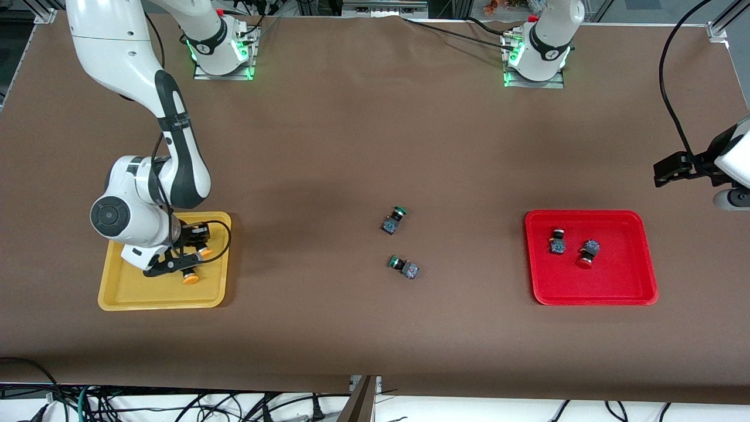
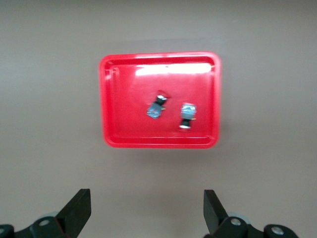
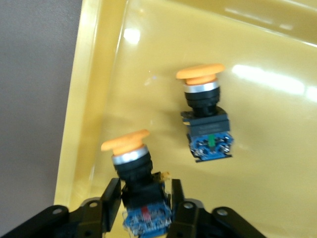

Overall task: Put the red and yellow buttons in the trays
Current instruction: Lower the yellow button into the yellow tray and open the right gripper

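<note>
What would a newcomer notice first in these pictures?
First, the right hand low in the yellow tray at the right arm's end of the table, its fingers around one orange-yellow button, with a second one lying beside it. Next, the red tray toward the left arm's end, holding two red buttons. Between the trays, two green buttons lie on the brown table.
</note>
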### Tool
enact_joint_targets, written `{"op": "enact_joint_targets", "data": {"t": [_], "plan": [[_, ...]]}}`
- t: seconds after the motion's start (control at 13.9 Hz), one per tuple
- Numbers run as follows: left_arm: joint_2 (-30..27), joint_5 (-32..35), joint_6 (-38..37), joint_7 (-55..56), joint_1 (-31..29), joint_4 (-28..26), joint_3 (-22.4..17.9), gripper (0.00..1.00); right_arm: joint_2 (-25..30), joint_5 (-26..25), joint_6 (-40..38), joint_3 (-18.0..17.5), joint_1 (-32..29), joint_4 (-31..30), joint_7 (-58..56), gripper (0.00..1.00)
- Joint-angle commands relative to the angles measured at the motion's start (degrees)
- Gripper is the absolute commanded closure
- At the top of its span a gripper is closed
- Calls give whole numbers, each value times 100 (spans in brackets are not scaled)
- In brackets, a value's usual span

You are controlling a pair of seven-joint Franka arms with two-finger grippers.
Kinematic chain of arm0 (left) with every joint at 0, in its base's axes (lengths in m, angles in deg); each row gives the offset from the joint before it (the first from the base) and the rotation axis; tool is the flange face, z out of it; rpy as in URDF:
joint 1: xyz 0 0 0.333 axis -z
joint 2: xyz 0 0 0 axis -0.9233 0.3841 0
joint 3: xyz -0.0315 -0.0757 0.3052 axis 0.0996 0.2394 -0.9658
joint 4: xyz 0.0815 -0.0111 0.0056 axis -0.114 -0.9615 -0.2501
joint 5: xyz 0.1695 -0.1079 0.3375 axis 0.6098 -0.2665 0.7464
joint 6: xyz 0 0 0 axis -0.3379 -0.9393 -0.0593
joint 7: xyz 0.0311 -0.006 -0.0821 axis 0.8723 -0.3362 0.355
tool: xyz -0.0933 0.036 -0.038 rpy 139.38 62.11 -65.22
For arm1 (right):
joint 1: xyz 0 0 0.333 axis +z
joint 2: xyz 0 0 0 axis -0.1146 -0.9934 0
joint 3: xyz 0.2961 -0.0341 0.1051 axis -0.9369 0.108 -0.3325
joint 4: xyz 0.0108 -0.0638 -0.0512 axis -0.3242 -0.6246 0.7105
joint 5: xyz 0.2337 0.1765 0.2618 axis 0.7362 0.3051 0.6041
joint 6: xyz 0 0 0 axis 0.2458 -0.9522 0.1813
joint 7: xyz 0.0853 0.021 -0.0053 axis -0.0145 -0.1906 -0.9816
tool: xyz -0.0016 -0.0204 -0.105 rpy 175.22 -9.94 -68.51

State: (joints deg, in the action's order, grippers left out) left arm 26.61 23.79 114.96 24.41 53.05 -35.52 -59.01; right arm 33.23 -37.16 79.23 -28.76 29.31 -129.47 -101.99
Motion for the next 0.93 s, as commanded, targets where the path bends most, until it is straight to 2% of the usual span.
{"op": "enact_joint_targets", "data": {"t": [0.0, 0.07, 0.14, 0.36, 0.65, 0.86], "plan": [[-812, -366, 258, -27, 527, -738, -677, 0, 8, 279, 114, -17, 21, -97, -78, 6], [-1059, -375, 356, -27, 801, -1047, -994, 0, 43, 280, 62, -25, 30, -62, -17, 1], [-1105, -384, 348, -19, 882, -1085, -1067, 0, 95, 280, 18, -34, 56, -36, 10, 1], [-1202, -375, 357, -27, 882, -1225, -1067, 0, 569, 271, -307, -52, 353, 52, 851, 1], [-1071, -375, 321, -27, 882, -1059, -997, 0, 1526, 183, -1000, -43, 820, 35, 1951, 1], [-1071, -384, 295, -19, 882, -1050, -997, 0, 2518, -526, -1773, -43, 891, -9, 2145, 0]]}}
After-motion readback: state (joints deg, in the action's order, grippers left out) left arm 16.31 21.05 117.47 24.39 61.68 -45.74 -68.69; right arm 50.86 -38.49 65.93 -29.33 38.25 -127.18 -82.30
